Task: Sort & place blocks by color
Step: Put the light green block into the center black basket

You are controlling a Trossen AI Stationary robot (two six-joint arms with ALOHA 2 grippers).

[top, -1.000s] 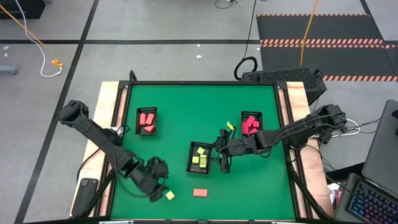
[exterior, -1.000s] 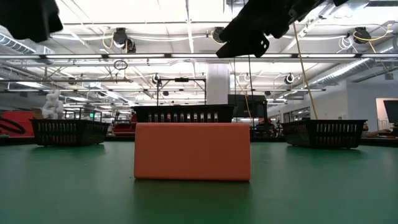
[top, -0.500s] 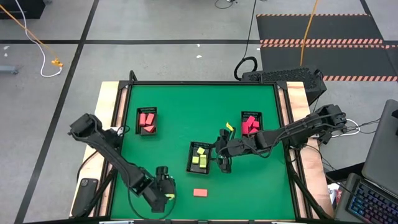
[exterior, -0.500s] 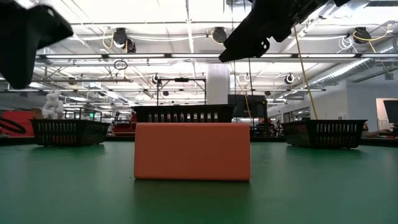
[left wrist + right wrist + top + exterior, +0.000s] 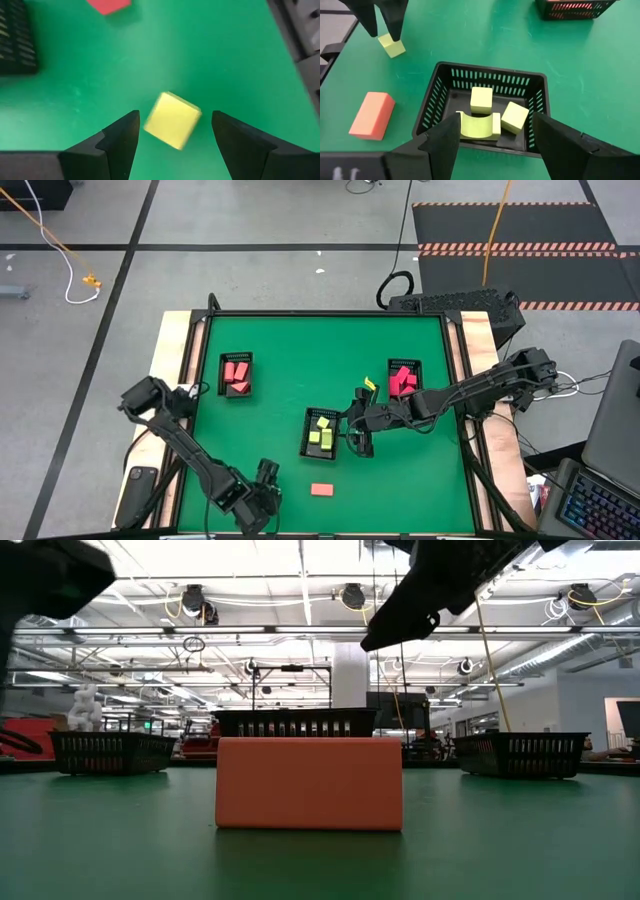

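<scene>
— Two grippers at work?
— Yes. Left gripper point(image 5: 172, 131) hangs at the table's near edge, fingers spread wide on either side of a yellow cube point(image 5: 173, 120), not touching it. An orange bar point(image 5: 321, 489) lies just to its right.
— And the right gripper point(image 5: 492, 131)?
— Wide apart, empty, above the middle tray point(image 5: 438, 86), which holds yellow blocks point(image 5: 481, 99).

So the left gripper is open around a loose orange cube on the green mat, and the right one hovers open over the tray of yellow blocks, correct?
Only the colour is wrong. The cube between the open left gripper's fingers is yellow, as the left wrist view shows. The right gripper does hover open over the tray of yellow blocks.
</scene>
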